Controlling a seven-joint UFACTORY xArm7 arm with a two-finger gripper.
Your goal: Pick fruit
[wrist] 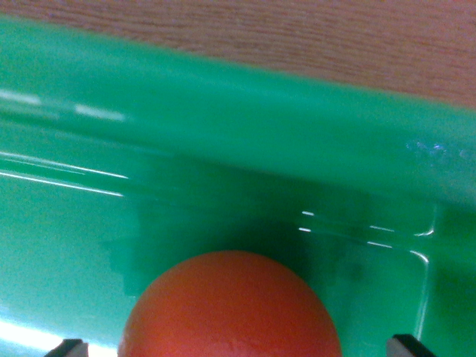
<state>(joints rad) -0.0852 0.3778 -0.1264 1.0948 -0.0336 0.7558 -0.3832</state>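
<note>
Orange fruit [230,309] framed between end effector [236,348] tips — inside green tray [223,111].
End effector spread, nothing pinched; round fruit could be nudged and rolled, or the tray wall clipped.

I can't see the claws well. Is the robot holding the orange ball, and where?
No. The orange fruit sits between the two fingertips, inside the green tray, but gaps show on both sides, so no grip is visible.
</note>
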